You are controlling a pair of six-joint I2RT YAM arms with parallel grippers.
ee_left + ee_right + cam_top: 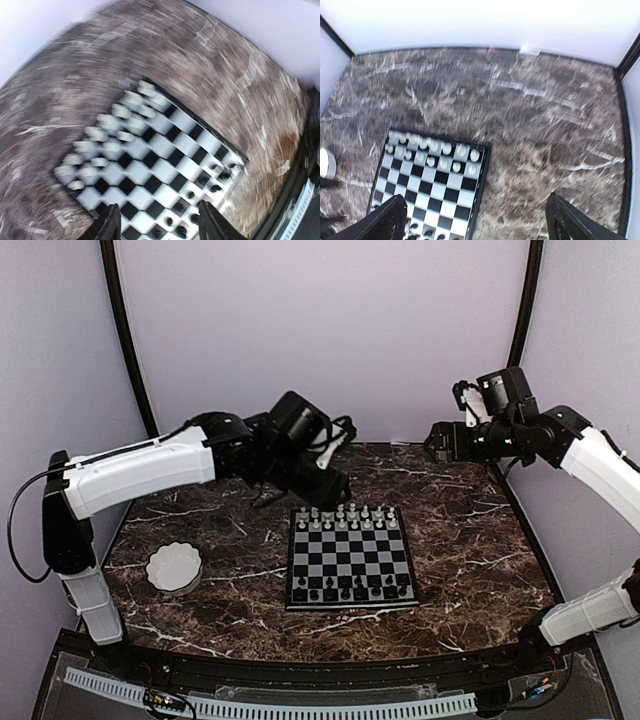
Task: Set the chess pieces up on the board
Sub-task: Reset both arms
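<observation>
Currently board (pixel 165 150) lies below left pincer (pixel 159 225), slightly ahead, not touching.

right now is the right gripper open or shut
Open: the right gripper is spread wide in its wrist view, gripping nothing.

Black-and-white checked board (pixel 350 558), white and black chess pieces (pixel 340 520), brown white-veined tabletop (pixel 470 540).

Pale lilac walls (pixel 300 330) enclose a dark veined marble tabletop (pixel 470 540).
</observation>
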